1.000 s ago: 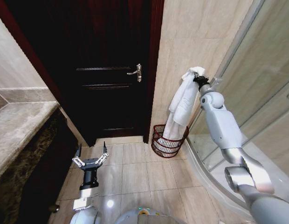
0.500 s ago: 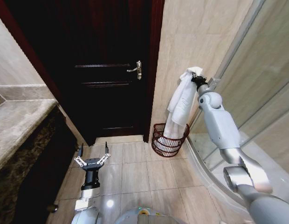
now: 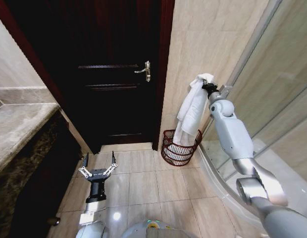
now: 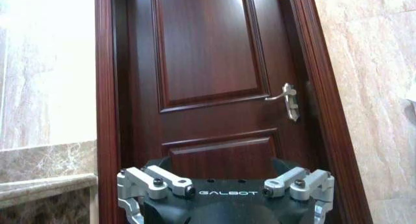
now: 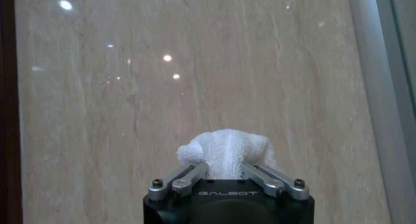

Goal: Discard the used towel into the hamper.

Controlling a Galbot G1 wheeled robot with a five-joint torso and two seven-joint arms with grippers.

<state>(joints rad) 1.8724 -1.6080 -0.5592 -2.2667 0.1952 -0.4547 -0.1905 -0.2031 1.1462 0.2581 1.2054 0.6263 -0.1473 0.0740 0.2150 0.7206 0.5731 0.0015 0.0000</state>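
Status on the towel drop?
Right gripper shut on towel, lower end in hamper. Left gripper open, idle, at about counter height. Nothing obstructing.

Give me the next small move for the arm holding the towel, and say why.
Probably lower the right gripper further and keep it shut. It is shut on the white towel, which hangs straight down with its lower end already inside the hamper by the wall, so a release should drop it in. The left gripper hangs open over the floor tiles, idle.
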